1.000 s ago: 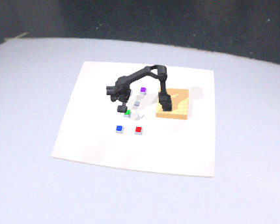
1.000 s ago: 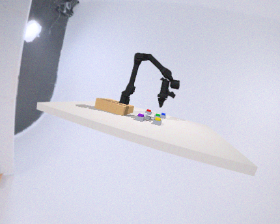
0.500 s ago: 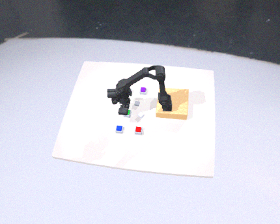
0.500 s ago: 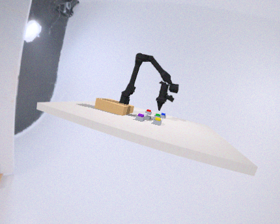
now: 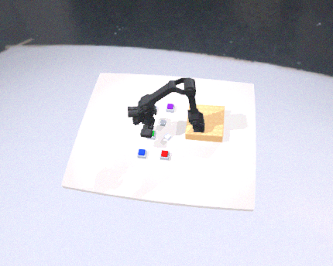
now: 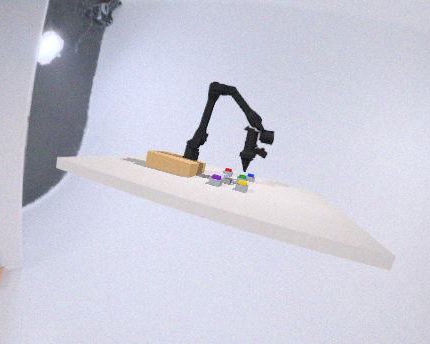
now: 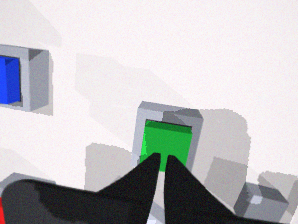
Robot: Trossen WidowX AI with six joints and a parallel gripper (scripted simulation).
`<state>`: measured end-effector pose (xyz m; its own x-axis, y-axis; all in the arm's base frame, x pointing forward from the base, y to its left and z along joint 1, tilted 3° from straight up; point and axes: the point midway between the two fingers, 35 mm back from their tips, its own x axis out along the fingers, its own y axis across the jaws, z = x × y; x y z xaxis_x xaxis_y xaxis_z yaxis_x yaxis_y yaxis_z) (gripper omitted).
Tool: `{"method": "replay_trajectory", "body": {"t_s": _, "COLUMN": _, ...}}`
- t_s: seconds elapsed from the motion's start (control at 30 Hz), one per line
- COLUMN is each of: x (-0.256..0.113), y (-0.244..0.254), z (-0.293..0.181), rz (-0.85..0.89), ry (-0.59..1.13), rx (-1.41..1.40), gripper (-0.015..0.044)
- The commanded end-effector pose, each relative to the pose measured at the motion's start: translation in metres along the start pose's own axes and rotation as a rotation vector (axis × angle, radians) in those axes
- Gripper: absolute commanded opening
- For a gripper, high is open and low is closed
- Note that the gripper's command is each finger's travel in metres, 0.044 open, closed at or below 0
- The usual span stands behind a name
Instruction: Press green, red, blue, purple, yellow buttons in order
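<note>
My gripper [image 6: 245,170] [image 7: 163,160] is shut and empty, pointing down with its tips just above the green button [image 5: 153,134] [image 6: 242,177] [image 7: 167,137]. The tips overlap the near part of its cap in the wrist view; contact cannot be made out. The blue button [image 5: 142,152] [image 6: 251,176] [image 7: 9,80] is at the wrist view's left edge. The red button [image 5: 164,154] [image 6: 228,171] is mostly hidden by a finger in the wrist view. The purple button [image 5: 170,107] [image 6: 216,177] stands farther back in the top view. The yellow button [image 6: 242,183] is hidden behind the arm there.
A small grey block [image 5: 163,122] [image 7: 260,202] lies between the green and purple buttons. A small white block [image 5: 167,137] lies beside the green button. The arm's base stands at a wooden box [image 5: 214,124] [image 6: 171,164] on the pale board [image 5: 221,178] [image 6: 296,215].
</note>
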<state>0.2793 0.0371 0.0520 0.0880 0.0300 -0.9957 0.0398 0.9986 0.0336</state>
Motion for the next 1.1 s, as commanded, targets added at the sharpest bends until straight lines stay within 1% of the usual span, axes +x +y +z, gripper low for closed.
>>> {"method": "replay_trajectory", "body": {"t_s": 0.0, "x": 0.011, "y": -0.001, "z": -0.003, "rz": -0.006, "ry": 0.014, "rx": 0.004, "gripper": 0.002}}
{"method": "replay_trajectory", "body": {"t_s": 0.37, "x": 0.027, "y": -0.001, "z": -0.003, "rz": -0.006, "ry": 0.014, "rx": 0.004, "gripper": 0.002}}
{"method": "replay_trajectory", "body": {"t_s": 1.07, "x": 0.028, "y": -0.001, "z": -0.004, "rz": -0.006, "ry": 0.014, "rx": 0.004, "gripper": 0.002}}
